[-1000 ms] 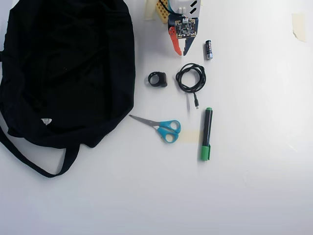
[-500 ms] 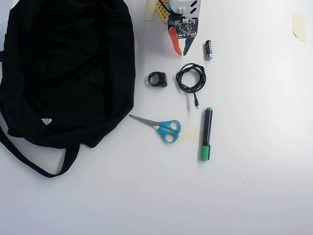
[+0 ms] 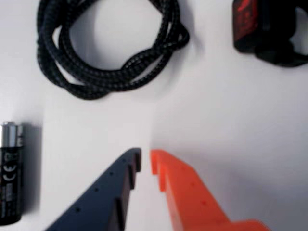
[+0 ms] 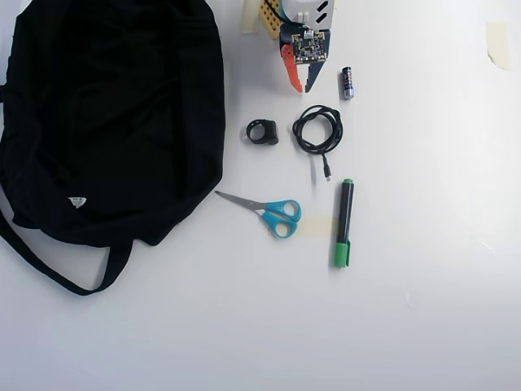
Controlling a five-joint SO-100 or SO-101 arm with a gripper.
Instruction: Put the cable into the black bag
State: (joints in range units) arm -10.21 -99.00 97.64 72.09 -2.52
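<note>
— Overhead view first: where is the gripper (image 4: 304, 88)?
— At the top of the table (image 4: 423, 326), tips pointing down the picture, one finger orange, one dark blue. It holds nothing and touches nothing.
— And the jaws?
— Nearly together. In the wrist view the gripper (image 3: 145, 159) shows only a thin slit of white between the two tips.
— Where is the cable (image 4: 318, 130)?
— Just below the tips in the overhead view, coiled flat on the table, its short plug end trailing straight down. In the wrist view the cable (image 3: 103, 53) lies ahead of the tips, a little to the left, apart from them.
— What else is near?
— A battery (image 4: 348, 82) just right of the gripper in the overhead view — in the wrist view the battery (image 3: 10, 173) is at the left edge. A ring (image 4: 262, 132) sits left of the cable.
— Further out?
— Scissors (image 4: 269, 210) and a marker (image 4: 343, 222) below the cable. The bag (image 4: 106, 122) fills the upper left, well apart from the cable, its strap (image 4: 61, 273) looping below it.
</note>
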